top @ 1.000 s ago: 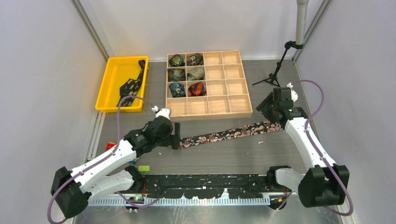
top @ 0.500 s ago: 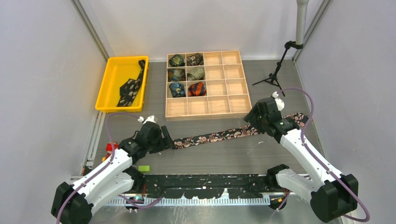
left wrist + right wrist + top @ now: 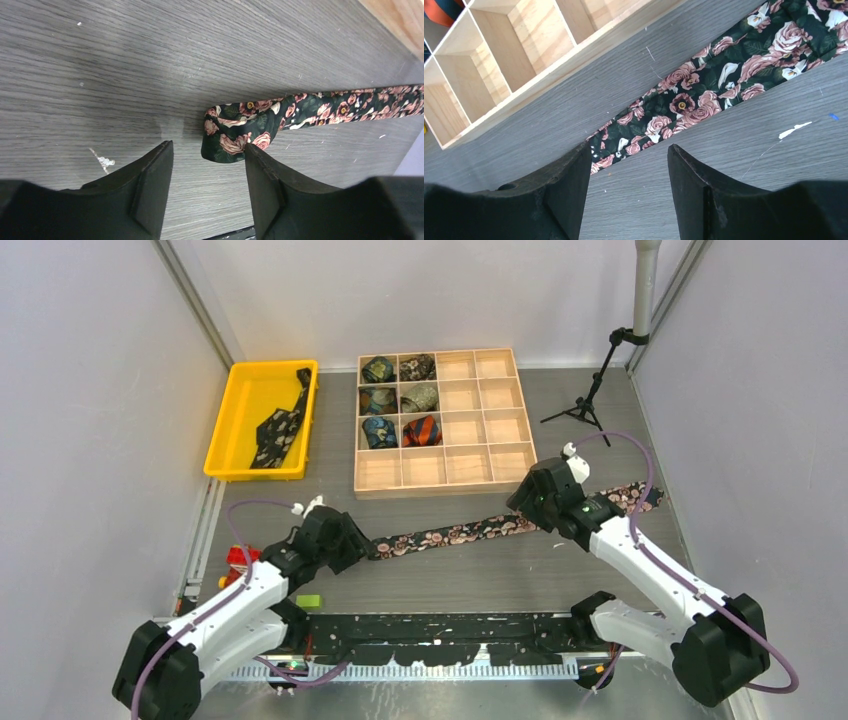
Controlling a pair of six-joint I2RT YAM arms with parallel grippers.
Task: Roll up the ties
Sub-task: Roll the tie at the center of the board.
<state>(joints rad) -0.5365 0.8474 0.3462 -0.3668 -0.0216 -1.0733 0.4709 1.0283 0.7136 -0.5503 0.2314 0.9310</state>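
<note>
The dark tie with pink-cream flowers (image 3: 480, 529) lies stretched flat across the table, its narrow end at the left and its wide end at the right. My left gripper (image 3: 353, 540) is open and empty just left of the narrow end. In the left wrist view that end (image 3: 235, 137) is folded over and lies just beyond my open left gripper (image 3: 207, 148). My right gripper (image 3: 527, 506) is open and empty over the tie's middle. In the right wrist view the tie (image 3: 704, 95) runs diagonally beyond my open right gripper (image 3: 629, 150). The black dotted tie (image 3: 277, 425) lies unrolled in the yellow bin (image 3: 240, 410).
A wooden compartment tray (image 3: 480, 466) behind the tie holds several rolled ties (image 3: 400, 400) in its left cells. A small black tripod (image 3: 585, 405) stands at the back right. A green block (image 3: 309, 601) and a red object (image 3: 236, 558) lie near the left arm.
My left gripper has moved down toward the table, just off the tie's narrow end. My right gripper has moved left along the tie, uncovering its wide end.
</note>
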